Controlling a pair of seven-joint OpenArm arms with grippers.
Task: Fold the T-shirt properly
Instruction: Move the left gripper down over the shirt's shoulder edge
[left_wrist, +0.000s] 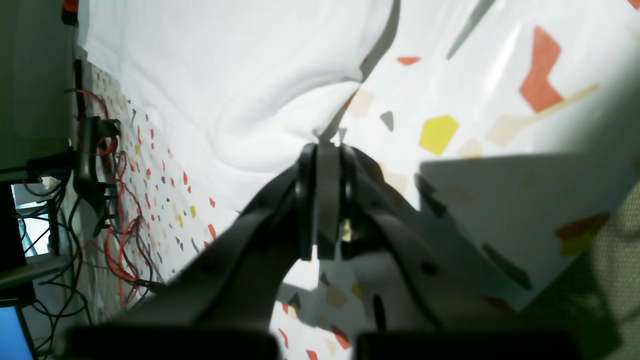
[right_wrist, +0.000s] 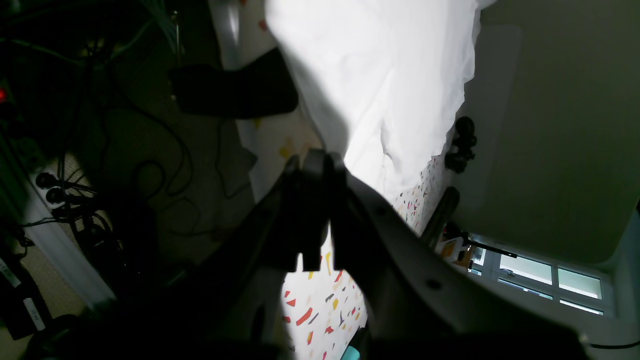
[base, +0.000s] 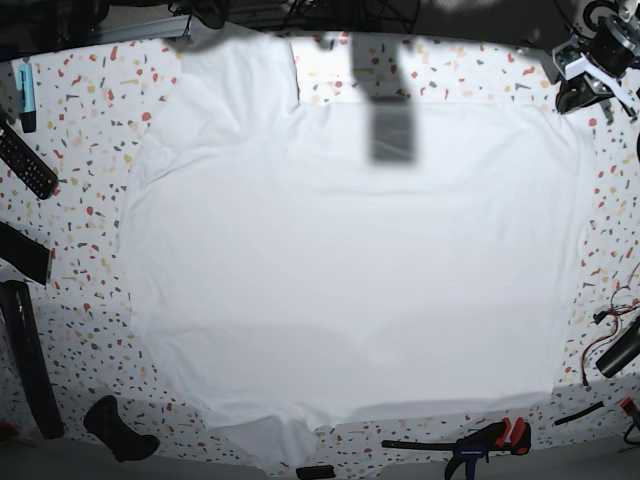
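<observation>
The white T-shirt (base: 340, 270) lies spread flat over most of the speckled table (base: 80, 110). One sleeve rises toward the far left edge. In the left wrist view my left gripper (left_wrist: 327, 147) is shut on the T-shirt's (left_wrist: 225, 75) edge, and the cloth puckers in folds toward the fingertips, close to the table's edge. In the right wrist view my right gripper (right_wrist: 317, 155) is shut on the T-shirt (right_wrist: 390, 75), which stretches away from its tips, partly in shadow. The base view shows one arm only as dark shapes along the far edge, and the other's gripper clearly in the top-right corner.
A remote control (base: 25, 160) and a blue pen (base: 27, 95) lie at the table's left. Long black items (base: 25, 350) lie below them. A clamp (base: 480, 440) sits at the near edge. Red and black cables (base: 610, 330) run along the right, and a tangle of cables (left_wrist: 115, 200) lies beside the shirt.
</observation>
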